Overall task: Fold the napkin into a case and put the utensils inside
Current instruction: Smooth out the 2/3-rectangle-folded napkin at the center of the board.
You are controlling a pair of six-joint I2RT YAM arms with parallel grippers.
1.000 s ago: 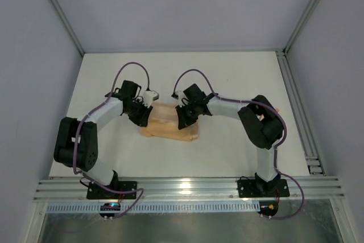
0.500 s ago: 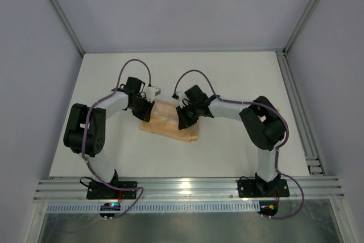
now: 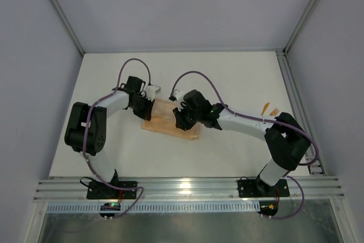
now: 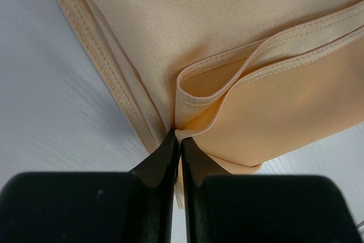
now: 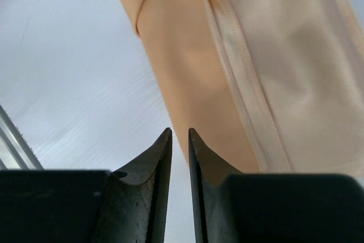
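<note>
The peach-orange napkin (image 3: 165, 119) lies folded into a narrow layered strip on the white table, between my two grippers. My left gripper (image 3: 149, 112) is at its left end, shut on a folded hem of the napkin (image 4: 227, 38), and the cloth bunches right at the fingertips (image 4: 177, 135). My right gripper (image 3: 179, 122) is over the strip's right part. In the right wrist view its jaws (image 5: 180, 132) stand almost together with nothing between them, at the edge of the napkin (image 5: 256, 55). Two small bright-orange utensils (image 3: 268, 108) lie far right on the table.
A white table (image 3: 227, 78) is enclosed by grey walls. An aluminium rail (image 3: 298, 112) runs along the right edge, close to the utensils. A ribbed metal strip (image 3: 182, 189) lies along the near edge by the arm bases.
The right arm's elbow swung out to the right and lower, uncovering the orange utensils. Its gripper stayed at the napkin. The left arm drew in and the napkin's left end shifted slightly.
</note>
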